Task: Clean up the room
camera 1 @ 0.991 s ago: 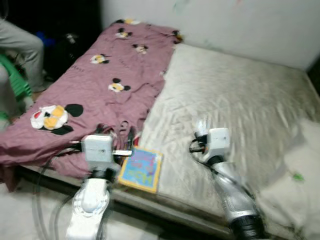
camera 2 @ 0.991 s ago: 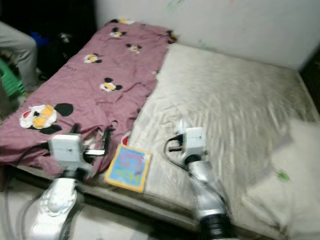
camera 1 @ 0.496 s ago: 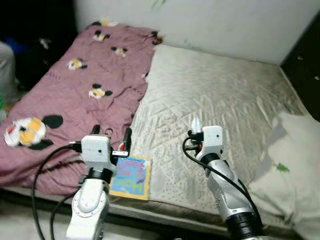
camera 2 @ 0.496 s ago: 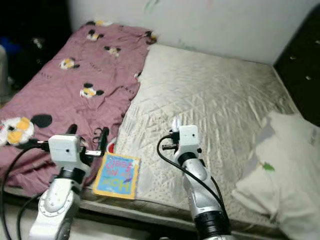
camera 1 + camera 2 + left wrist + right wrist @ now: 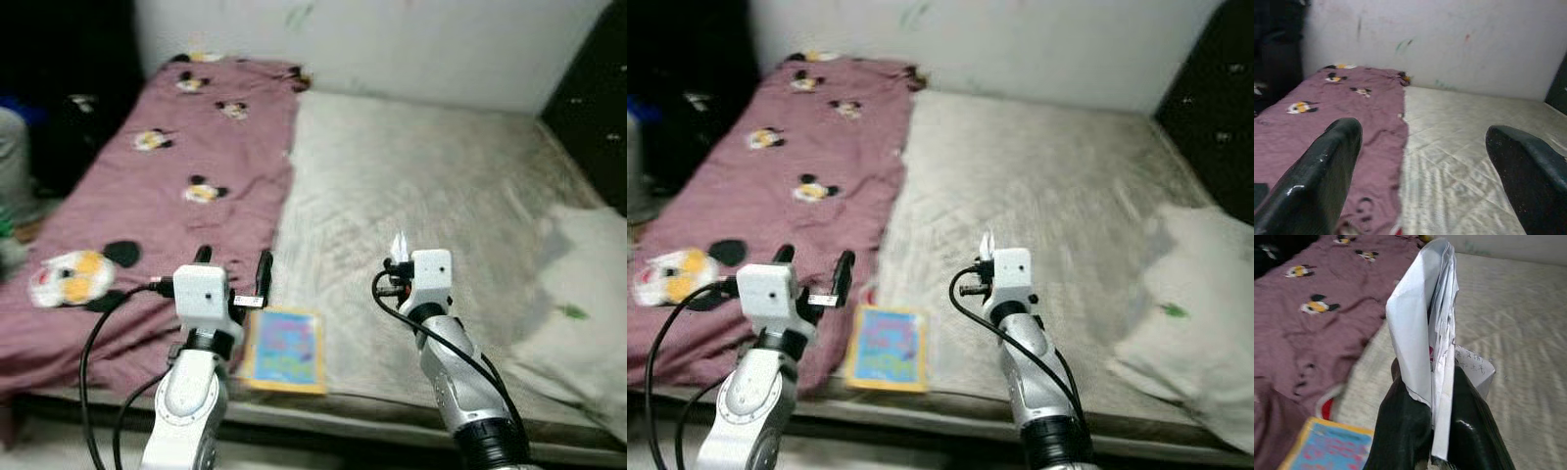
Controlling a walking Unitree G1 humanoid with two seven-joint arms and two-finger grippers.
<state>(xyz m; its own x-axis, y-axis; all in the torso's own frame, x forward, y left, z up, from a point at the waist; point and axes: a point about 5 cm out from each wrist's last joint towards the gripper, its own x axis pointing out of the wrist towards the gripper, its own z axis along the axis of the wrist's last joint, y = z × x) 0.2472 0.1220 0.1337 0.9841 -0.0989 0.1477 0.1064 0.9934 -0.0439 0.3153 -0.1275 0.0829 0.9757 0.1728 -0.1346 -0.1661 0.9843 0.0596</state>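
White folded paper (image 5: pixel 1422 333) pinched by right gripper (image 5: pixel 1437 421) | left gripper (image 5: pixel 1420 161) spread over mattress edge (image 5: pixel 411 416) | book (image 5: pixel 285 350) between.

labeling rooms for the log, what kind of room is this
Most likely a bedroom: a wide mattress against a white wall, a maroon cartoon-mouse blanket spread over its left side, and a white pillow at the right.

Crumpled white paper (image 5: pixel 1422 328) showing thin, matt; black fingers (image 5: pixel 1400 431) shining glossy; pink blanket (image 5: pixel 147 186) lying soft cloth; mattress (image 5: pixel 431 186) looking quilted, faintly sheeny; book (image 5: pixel 286 349) gleaming smooth
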